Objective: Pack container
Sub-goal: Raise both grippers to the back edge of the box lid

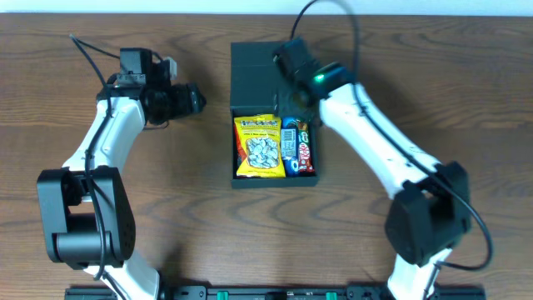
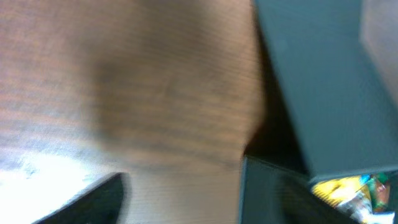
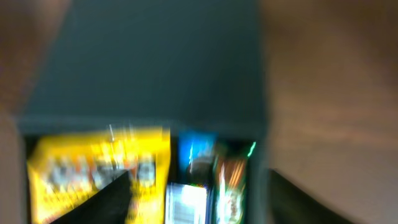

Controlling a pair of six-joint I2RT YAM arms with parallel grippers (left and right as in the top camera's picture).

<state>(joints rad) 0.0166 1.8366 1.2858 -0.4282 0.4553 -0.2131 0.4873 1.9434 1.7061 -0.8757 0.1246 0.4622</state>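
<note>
The container (image 1: 241, 179) is a dark teal box in the middle of the table, with its flap lid (image 1: 252, 75) folded open at the back. Inside lie a yellow snack packet (image 1: 258, 146), a blue bar (image 1: 289, 146) and a red-brown bar (image 1: 306, 150). My right gripper (image 1: 293, 98) hovers over the back right of the box. In the blurred right wrist view its fingers (image 3: 112, 199) stand apart above the yellow packet (image 3: 81, 168) and the bars, holding nothing. My left gripper (image 1: 193, 100) is left of the container, open over bare table (image 2: 180, 205), with the container (image 2: 311, 93) to its right.
The wooden table (image 1: 166, 208) stretches out on both sides of the box. Both arm bases stand at the front edge, and cables run over the back of the table behind each wrist.
</note>
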